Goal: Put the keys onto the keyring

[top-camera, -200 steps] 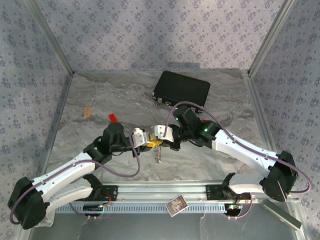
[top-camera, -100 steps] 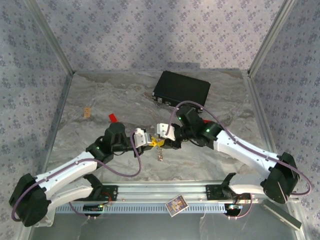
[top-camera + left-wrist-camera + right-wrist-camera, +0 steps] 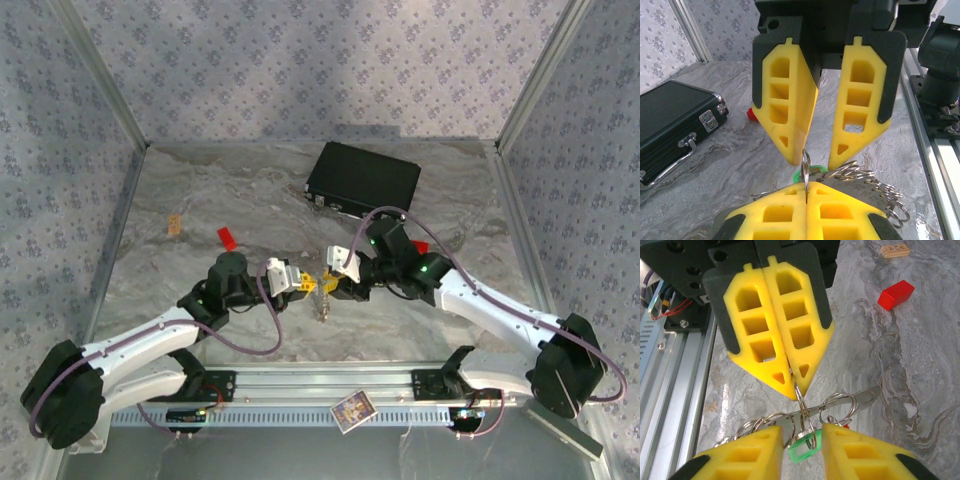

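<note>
Marbled grey bench [image 3: 200,200], both arms meeting over its near middle.

Left tool [image 3: 806,189]: clenched, yellow pads pressed flat together. It nips one thin ring of the silvery metal link keyring [image 3: 799,390], seen edge-on and standing upright between the pad tips. The hold is only a sliver of wire at the very tips.

Keyring: held clear of the bench between the two tools. The loose links bunch to one side of the pinched ring and droop below it in the top view. Judged very light, hard and smooth. Each link is stiff, but the chain as a whole is limp and likely to swing or twist with any arm motion. Round wire against smooth pads looks slippery, so a tip-only pinch could roll out.

Small key with green plastic head [image 3: 804,450]: hangs in the cluster just below the pinched ring, in the gap of the right tool.

Right tool [image 3: 802,435]: released, pads standing apart on either side of the green head. Whether either pad touches it cannot be told.

Judgement on hold: the flat faces of the plastic head are the best purchase. They are broader and less slick than the metal shank, and gripping there leaves the key's eye free for the ring. The key is not fragile, but it is tiny, so a small misalignment would close the pads on chain links instead.
</note>
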